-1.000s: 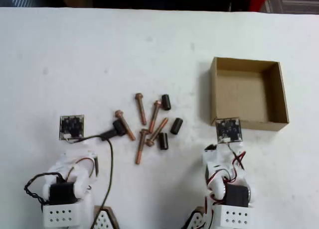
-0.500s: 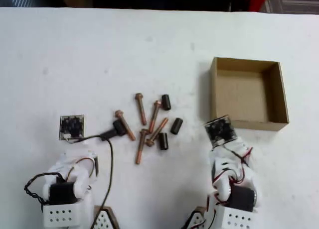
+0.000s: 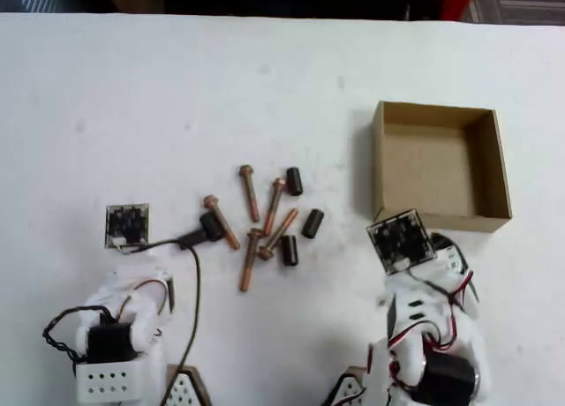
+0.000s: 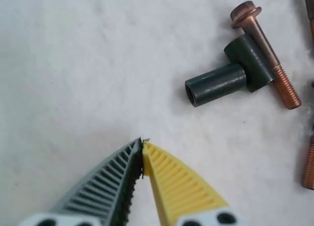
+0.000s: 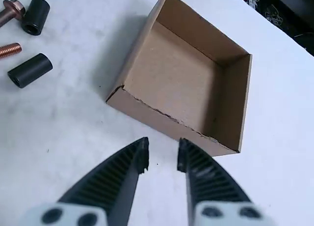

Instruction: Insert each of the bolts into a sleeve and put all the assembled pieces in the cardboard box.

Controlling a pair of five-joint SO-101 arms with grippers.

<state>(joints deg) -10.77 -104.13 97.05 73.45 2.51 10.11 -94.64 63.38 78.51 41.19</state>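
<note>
Left claw [image 4: 142, 143] first: clenched, grey and yellow tips pressed together, nothing between them, over bare table [image 4: 73, 64]. Out at its 2 o'clock lies a bare bolt [image 4: 252, 27]. Its long axis runs 11 to 5 in the high view, head at 11 and thread at 5. A sleeve [image 4: 250, 61] lies beside it at mid-shank. Another loose sleeve [image 4: 216, 83] lies crosswise, one end touching that sleeve and its open bore facing roughly 8 o'clock.

Over to my right claw [image 5: 162, 155]: released, tips parted by a narrow gap, holding nothing, touching nothing. The box [image 5: 162, 120] sits at its 12 to 1 o'clock, open side up, near wall just beyond the tips.

At 10 o'clock from that claw is the heap:
- First bolt [image 3: 248, 192] lies almost 12 to 6, head at 12.
- Second bolt [image 3: 275, 205] slants 1 to 7, head at 1.
- Third bolt [image 3: 250, 263] also runs 1 to 7, head at 1, nearest my arms.
- Fourth bolt [image 3: 278, 234] runs 1 to 7 with its head down at 7, against the third bolt's head.

Three free sleeves line the heap's 3 o'clock side. The far sleeve [image 3: 294, 181] is beside the second bolt's head, the mid sleeve [image 3: 312, 222] stands apart, and the near sleeve [image 3: 289, 250] is just beside the fourth bolt.
</note>
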